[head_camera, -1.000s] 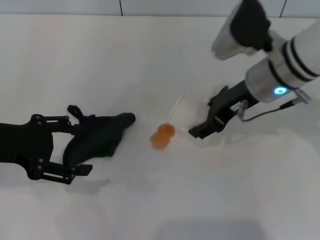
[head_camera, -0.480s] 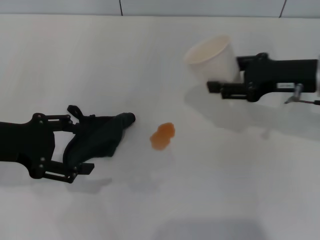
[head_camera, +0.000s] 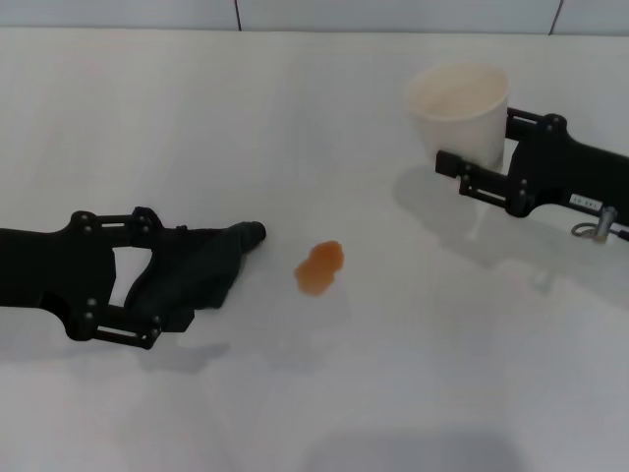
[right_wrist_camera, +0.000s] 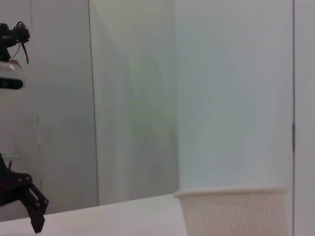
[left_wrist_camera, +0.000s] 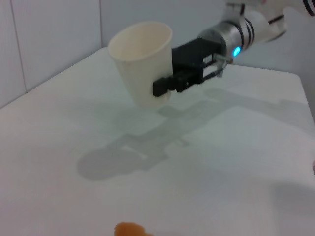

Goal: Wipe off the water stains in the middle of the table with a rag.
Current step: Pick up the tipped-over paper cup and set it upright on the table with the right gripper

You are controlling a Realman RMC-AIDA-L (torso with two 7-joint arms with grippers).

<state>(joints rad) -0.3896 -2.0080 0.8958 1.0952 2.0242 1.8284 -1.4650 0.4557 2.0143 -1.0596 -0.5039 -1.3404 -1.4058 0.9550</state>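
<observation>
The white counter has a small orange-brown blotch near its middle. These are the water stains. They look wet and a bit see-through, with a bumpy edge. In the left wrist view only a bit of the blotch peeks in at the edge of the picture.

The rag is dark, almost black, and soft with folds. It lies on the counter to the left of the stains, near them but not touching. One end of it pokes out toward the blotch like a little rounded tip.

The left gripper is low over the counter on the left side. Its fingers are above the rag, so the rag is not held between them. They are wide open.

The right gripper is far off on the right, well apart from the stains. Its fingers hug the side of a white paper cup. The cup is standing almost straight up, with its open mouth on top. The left wrist view shows the cup lifted above the counter, with its shadow on the white top below. The right wrist view shows the cup's rim up close.
</observation>
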